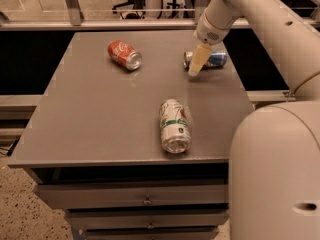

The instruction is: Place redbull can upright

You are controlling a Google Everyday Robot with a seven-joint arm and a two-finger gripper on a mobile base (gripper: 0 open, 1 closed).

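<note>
The redbull can is a slim blue-and-silver can lying on its side at the far right of the grey table. Its silver top faces left. My gripper hangs from the white arm and points down just in front of the can's left end, covering part of it. I cannot tell whether it touches the can.
A red cola can lies on its side at the far left-middle of the table. A wider white-and-green can lies on its side near the front edge. Drawers sit under the tabletop. My white arm fills the right side of the view.
</note>
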